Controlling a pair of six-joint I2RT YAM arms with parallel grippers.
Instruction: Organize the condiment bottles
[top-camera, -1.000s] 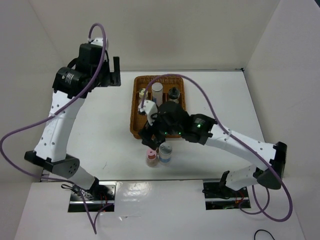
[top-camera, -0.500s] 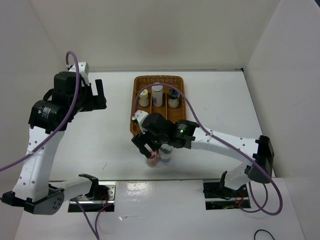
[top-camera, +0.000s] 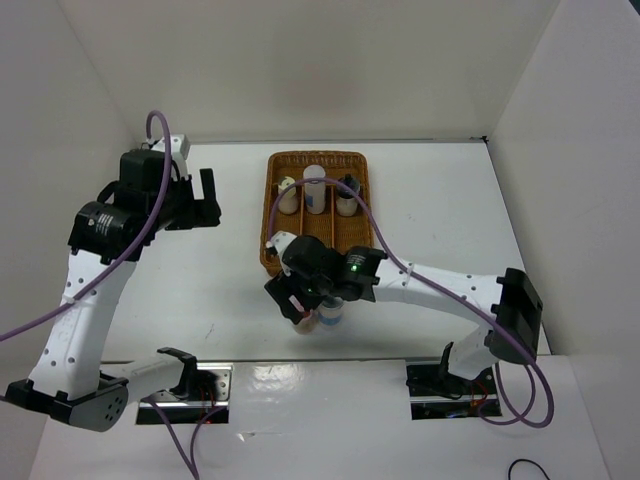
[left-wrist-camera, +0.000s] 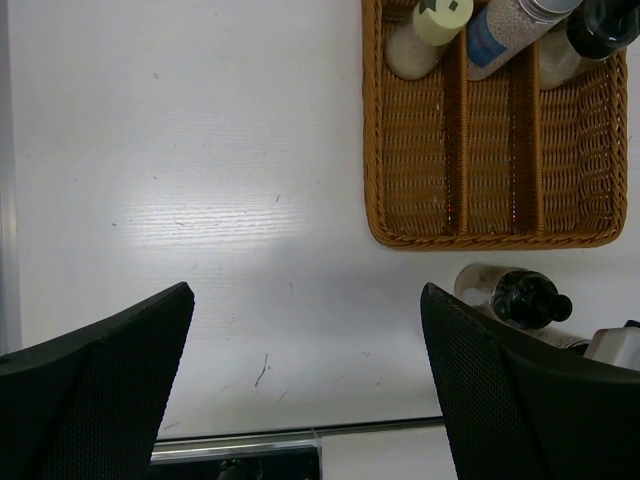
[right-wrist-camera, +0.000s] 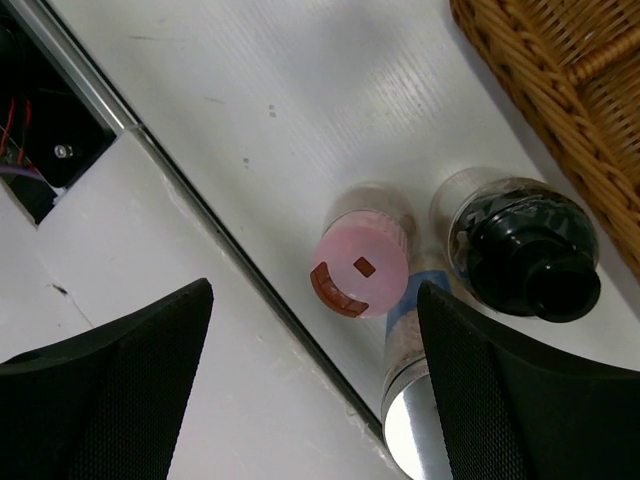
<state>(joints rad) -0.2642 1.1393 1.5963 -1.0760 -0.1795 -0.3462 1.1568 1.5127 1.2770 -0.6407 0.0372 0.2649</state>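
The right gripper (right-wrist-camera: 312, 290), jaws spread wide and touching nothing, is hovering over the round pink-capped shaker bottle (right-wrist-camera: 360, 273) by the worktop's near edge, beside a clear black-capped bottle (right-wrist-camera: 525, 262). The left gripper (left-wrist-camera: 305, 300), jaws spread empty, is hanging over open left-side worktop (left-wrist-camera: 200, 150).

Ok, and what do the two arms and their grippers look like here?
The left arm and right arm have white links, black joint housings and black wrists. A purple cable loops along each. A green light glows on the right arm's wrist. The left gripper and right gripper have broad black fingers with fine mesh texture.
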